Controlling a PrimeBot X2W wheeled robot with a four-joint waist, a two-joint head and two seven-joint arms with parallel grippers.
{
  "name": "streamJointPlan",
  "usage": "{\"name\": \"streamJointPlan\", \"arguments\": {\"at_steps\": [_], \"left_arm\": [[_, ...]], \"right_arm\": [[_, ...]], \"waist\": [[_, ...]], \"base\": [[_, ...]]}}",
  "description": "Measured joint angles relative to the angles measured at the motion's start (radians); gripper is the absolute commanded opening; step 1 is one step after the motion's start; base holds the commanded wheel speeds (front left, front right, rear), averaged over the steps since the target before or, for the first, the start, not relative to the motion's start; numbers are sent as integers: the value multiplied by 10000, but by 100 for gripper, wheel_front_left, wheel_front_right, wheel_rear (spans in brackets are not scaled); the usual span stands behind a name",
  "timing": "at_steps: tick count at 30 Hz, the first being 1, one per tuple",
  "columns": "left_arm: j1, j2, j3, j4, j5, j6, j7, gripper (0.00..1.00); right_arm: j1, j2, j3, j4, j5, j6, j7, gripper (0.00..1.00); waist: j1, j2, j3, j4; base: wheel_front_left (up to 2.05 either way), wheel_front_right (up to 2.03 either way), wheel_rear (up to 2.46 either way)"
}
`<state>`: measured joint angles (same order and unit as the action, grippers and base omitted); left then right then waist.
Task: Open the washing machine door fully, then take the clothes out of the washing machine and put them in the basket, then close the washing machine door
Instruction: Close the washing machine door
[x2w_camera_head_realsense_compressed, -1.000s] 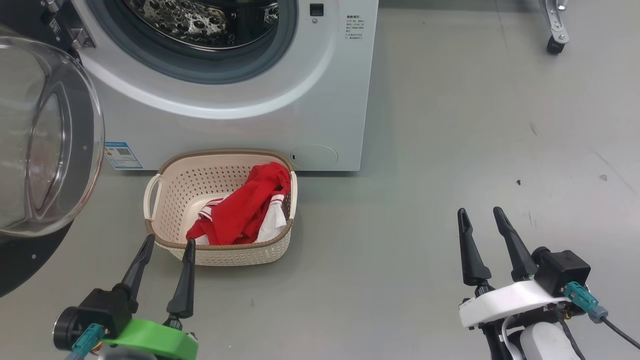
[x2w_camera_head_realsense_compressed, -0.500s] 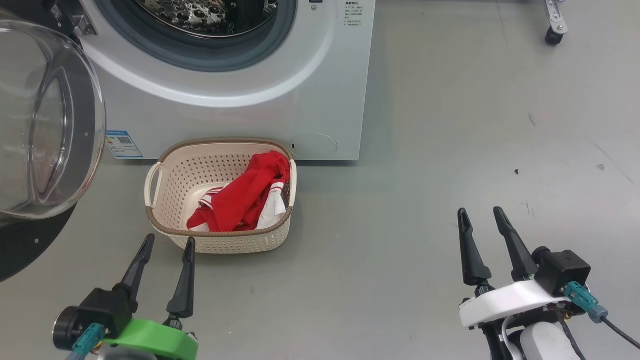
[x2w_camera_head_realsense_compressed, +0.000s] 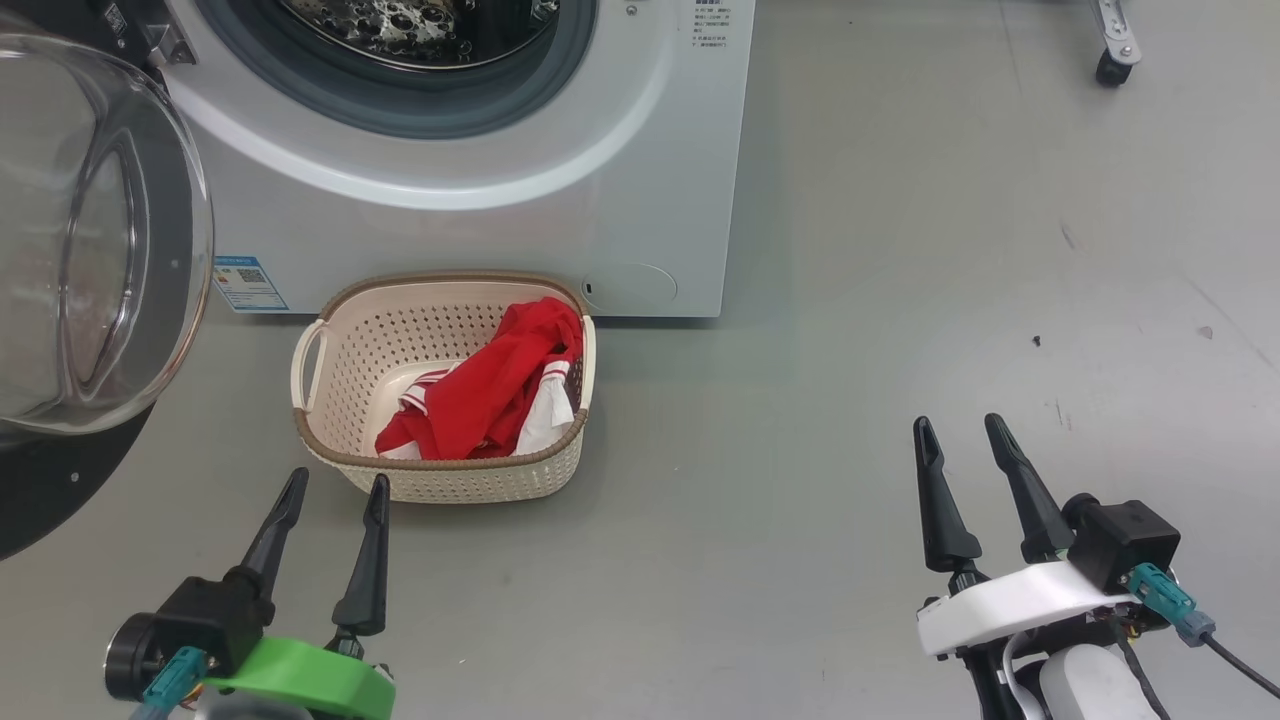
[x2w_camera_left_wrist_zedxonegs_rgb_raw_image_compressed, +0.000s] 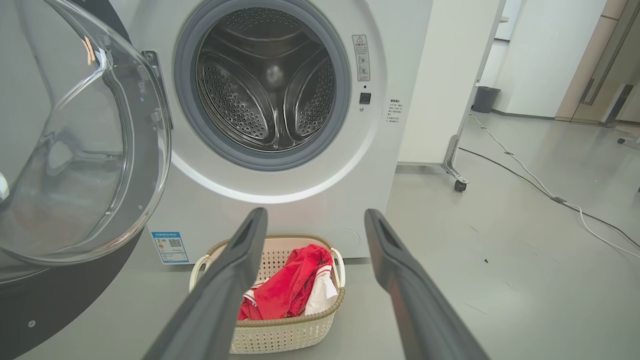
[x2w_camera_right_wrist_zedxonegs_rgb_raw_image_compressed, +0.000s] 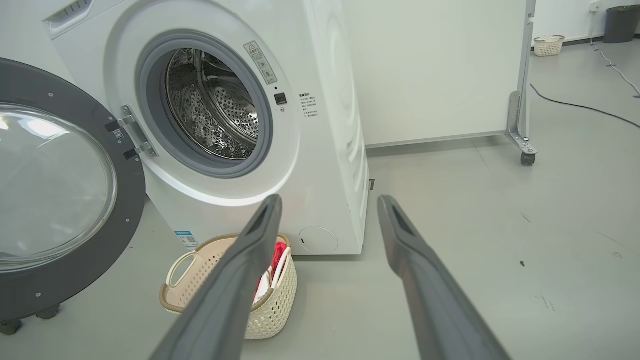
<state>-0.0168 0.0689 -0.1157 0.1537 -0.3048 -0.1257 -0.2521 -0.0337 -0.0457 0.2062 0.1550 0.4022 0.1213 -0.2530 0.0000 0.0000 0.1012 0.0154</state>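
The washing machine stands ahead with its steel drum bare inside. Its door hangs swung wide to the left, glass bowl facing out. On the floor in front sits the cream basket holding the red clothes with white trim. My left gripper is open just short of the basket's near rim, holding nothing. My right gripper is open over bare floor to the right.
A wheeled white partition stands right of the machine, with a castor on the grey floor. Cables trail across the floor further right. A dark bin stands by the far wall.
The head view has shifted so the machine and basket sit slightly higher in the picture. Both grippers stay open in the same places.
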Motion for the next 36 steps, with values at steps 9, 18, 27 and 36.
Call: {"name": "streamJointPlan", "arguments": {"at_steps": [9,18,27,36], "left_arm": [[0,-8,38,-8,167,0,0,100],[-1,-19,29,-8,173,0,0,100],[-35,-81,-211,-8,173,0,0,100],[-206,-142,-221,2,174,0,0,100]], "right_arm": [[-2,0,13,2,2,0,0,100],[-3,0,-15,0,0,0,0,100],[-3,0,-128,-94,-105,-2,0,100],[-18,-2,-100,-100,-282,-2,0,100]], "waist": [[0,0,70,-35],[1,0,174,-65],[0,0,380,242],[1,0,657,974]], "base": [[0,0,0],[0,0,0],[0,0,0],[0,0,0]]}}
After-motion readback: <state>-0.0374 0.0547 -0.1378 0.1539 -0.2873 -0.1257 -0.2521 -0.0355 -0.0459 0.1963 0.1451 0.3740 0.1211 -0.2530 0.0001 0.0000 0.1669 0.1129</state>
